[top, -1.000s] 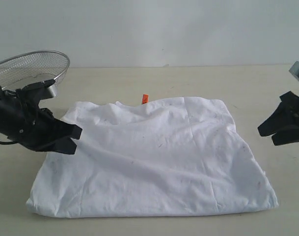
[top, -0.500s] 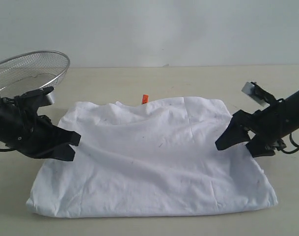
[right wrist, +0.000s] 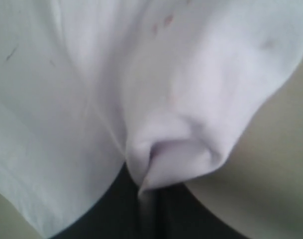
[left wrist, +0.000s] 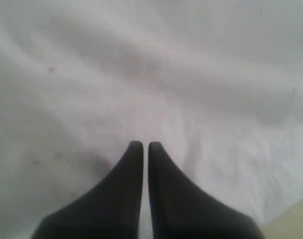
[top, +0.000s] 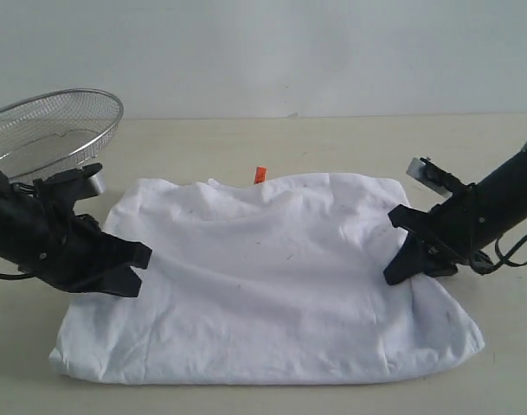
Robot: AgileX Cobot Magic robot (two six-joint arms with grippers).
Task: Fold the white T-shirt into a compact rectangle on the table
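The white T-shirt [top: 272, 277] lies spread on the table [top: 332, 143], plain side up, with its orange neck tag [top: 260, 174] at the far edge. My left gripper [top: 140, 264] sits at the shirt's left edge. In the left wrist view its gripper [left wrist: 145, 145] has the fingers pressed almost together over the cloth [left wrist: 166, 74]. My right gripper [top: 400, 251] is at the shirt's right edge. The right wrist view shows that gripper [right wrist: 149, 193] shut on a bunched fold of shirt [right wrist: 176, 149]. The lettering is hidden.
A round wire-mesh basket [top: 47, 130] stands at the back left, just behind my left arm. Bare beige tabletop [right wrist: 270, 164] lies right of the shirt and along the back. A pale wall closes the far side.
My right arm swung in from the right edge to the shirt's right side and closed on a fold. The left gripper slid slightly down and inward. The shirt's right edge has pulled in.
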